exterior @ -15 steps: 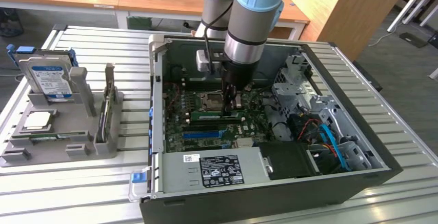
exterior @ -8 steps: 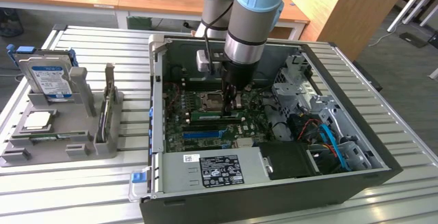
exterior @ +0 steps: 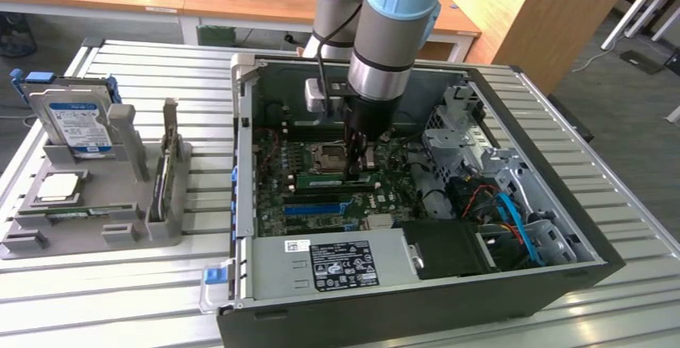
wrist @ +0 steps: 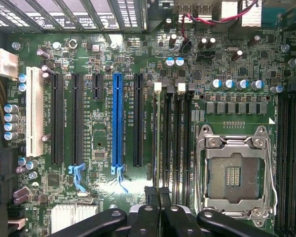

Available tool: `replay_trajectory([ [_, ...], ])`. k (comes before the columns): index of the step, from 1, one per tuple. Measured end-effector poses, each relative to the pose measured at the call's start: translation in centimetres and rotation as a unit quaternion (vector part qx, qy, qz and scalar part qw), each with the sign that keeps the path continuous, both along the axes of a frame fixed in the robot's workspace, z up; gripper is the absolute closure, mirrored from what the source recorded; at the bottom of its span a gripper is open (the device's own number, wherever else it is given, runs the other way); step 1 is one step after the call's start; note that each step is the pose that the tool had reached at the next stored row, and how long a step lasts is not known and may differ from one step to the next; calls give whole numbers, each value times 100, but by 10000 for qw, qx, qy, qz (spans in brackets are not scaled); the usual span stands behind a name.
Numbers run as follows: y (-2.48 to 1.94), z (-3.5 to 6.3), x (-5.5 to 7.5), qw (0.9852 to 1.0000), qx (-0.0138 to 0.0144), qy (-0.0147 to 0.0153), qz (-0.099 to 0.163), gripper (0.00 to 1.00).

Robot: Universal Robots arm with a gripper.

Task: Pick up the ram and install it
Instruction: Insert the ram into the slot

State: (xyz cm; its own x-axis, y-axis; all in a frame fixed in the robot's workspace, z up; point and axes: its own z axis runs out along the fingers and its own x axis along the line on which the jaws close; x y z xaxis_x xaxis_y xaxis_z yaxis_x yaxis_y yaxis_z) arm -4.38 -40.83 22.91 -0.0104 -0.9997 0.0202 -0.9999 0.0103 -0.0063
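Observation:
The ram point(exterior: 334, 179), a long thin green stick, stands on edge along a memory slot of the motherboard point(exterior: 308, 205) inside the open computer case. My gripper point(exterior: 356, 171) reaches straight down onto it from above. In the wrist view the black fingers point(wrist: 153, 197) are pressed together over the ram's thin top edge point(wrist: 157, 138). That edge runs away from them along the slot beside the empty processor socket point(wrist: 234, 173). The gripper point(wrist: 159, 193) is shut on the ram.
A grey holder point(exterior: 127, 228) at the exterior view's left carries a blue-labelled hard drive point(exterior: 76, 121), a silver-topped processor point(exterior: 59, 187) and another green stick point(exterior: 66, 213). The power supply point(exterior: 340, 264), drive bays point(exterior: 457, 141) and cables point(exterior: 510, 213) crowd the case around the motherboard.

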Motion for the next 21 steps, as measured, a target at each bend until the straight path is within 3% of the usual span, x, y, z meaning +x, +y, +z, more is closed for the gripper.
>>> replay_trajectory([
  [21, 0, 27, 0, 10000, 1, -1, 0, 88],
])
